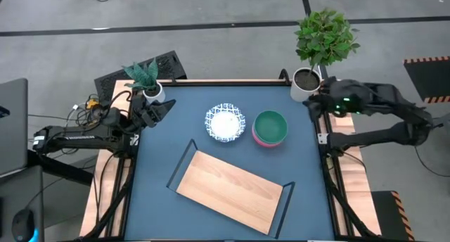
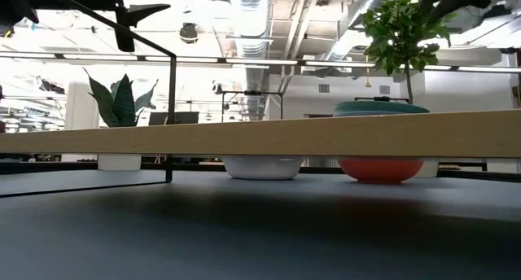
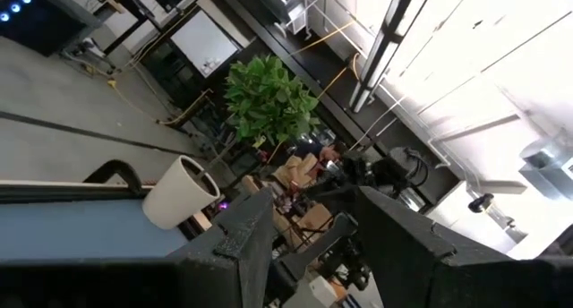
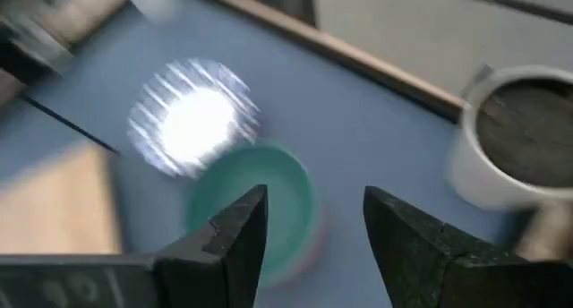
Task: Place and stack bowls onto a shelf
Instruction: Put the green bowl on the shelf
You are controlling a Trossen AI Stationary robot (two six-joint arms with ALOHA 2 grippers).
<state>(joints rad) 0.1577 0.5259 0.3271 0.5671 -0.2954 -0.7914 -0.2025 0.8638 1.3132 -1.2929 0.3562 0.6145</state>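
Behind shelf (image 1: 230,190), teal bowl (image 1: 271,124) atop pink.

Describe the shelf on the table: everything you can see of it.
The shelf is a flat rectangular board of pale wood with visible grain, lying at a slant on the dark blue table, toward its near side. A thin black metal frame loop sticks out from each short end. Its top is bare; no bowl is on it. The white patterned bowl and the teal bowl sit beyond it, apart from it. Neither gripper touches it.
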